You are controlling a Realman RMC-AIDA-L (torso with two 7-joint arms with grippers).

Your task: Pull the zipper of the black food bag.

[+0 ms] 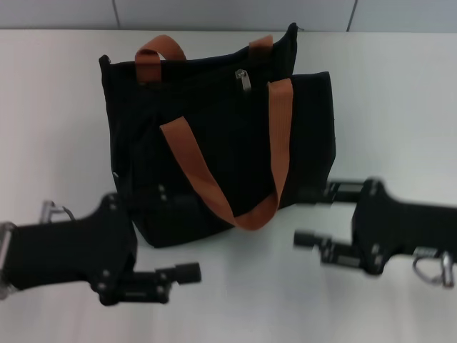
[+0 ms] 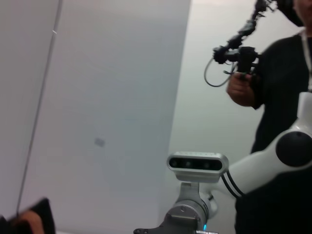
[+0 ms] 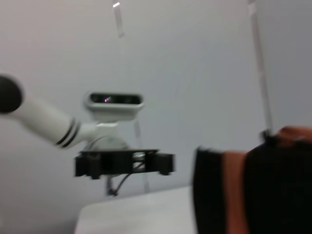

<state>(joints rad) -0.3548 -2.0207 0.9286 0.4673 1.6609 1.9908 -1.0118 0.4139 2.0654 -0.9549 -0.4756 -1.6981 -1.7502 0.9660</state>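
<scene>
The black food bag (image 1: 214, 136) stands on the white table (image 1: 57, 107), with rust-brown strap handles (image 1: 278, 136) draped over its front. Its silver zipper (image 1: 244, 80) pull sits on the top edge, right of the middle. My left gripper (image 1: 175, 234) is open at the bag's near left corner, raised above the table, with one finger against the fabric. On the bag's near right side, my right gripper (image 1: 308, 216) is open too and holds nothing. A corner of the bag (image 2: 34, 219) shows in the left wrist view, and its side (image 3: 273, 190) fills the right wrist view's edge.
A grey wall (image 1: 228, 14) runs behind the table's far edge. A person in black (image 2: 282, 87) holding a hand-held device stands beyond the right arm (image 2: 263, 165). The left arm's gripper (image 3: 124, 163) shows farther off in the right wrist view.
</scene>
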